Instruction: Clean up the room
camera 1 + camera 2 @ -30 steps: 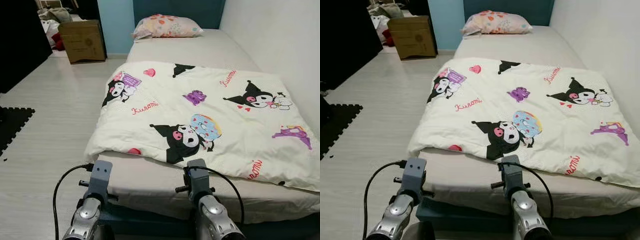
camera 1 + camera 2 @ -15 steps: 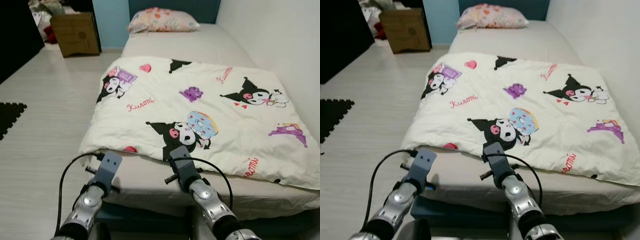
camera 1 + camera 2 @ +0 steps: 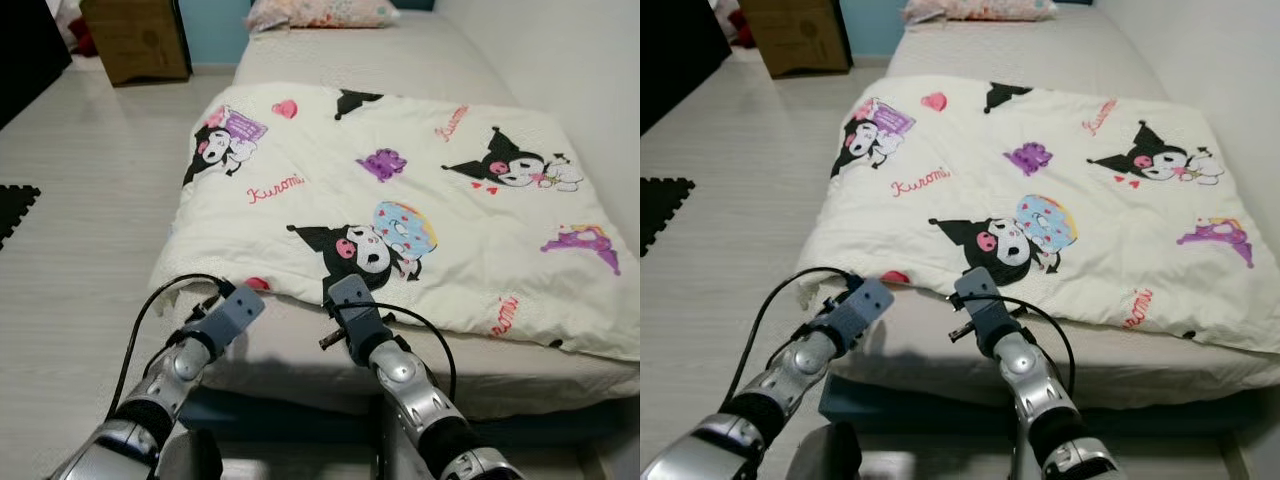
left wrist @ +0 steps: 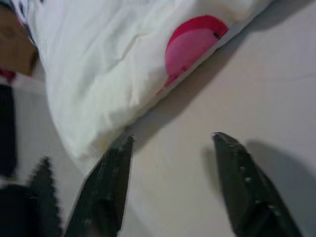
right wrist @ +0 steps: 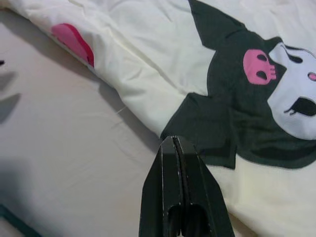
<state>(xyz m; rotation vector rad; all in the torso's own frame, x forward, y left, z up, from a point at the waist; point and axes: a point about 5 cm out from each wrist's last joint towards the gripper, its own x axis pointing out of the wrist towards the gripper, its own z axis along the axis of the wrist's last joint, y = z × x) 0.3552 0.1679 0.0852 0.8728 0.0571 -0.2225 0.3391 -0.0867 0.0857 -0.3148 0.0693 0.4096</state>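
Note:
A white blanket (image 3: 400, 190) printed with black cartoon figures lies rumpled and askew across the foot half of the bed (image 3: 400, 60). Its near edge with a pink mark (image 4: 192, 47) rests on the beige sheet. My left gripper (image 4: 173, 139) is open just short of that edge at the blanket's near left corner, with bare sheet between its fingers. My right gripper (image 5: 174, 140) is shut with nothing in it, its tip over the blanket's edge by a black cartoon figure (image 5: 247, 108). Both silver arms, left (image 3: 190, 355) and right (image 3: 395, 370), reach over the foot of the bed.
A pink patterned pillow (image 3: 320, 12) lies at the head of the bed. A white wall (image 3: 560, 60) runs along the bed's right side. A cardboard box (image 3: 135, 38) stands on the pale floor at the far left, and a black foam mat (image 3: 15, 210) lies nearer left.
The camera has moved forward and tilted down. Both arms have reached forward and inward until the grippers are at the blanket's near edge.

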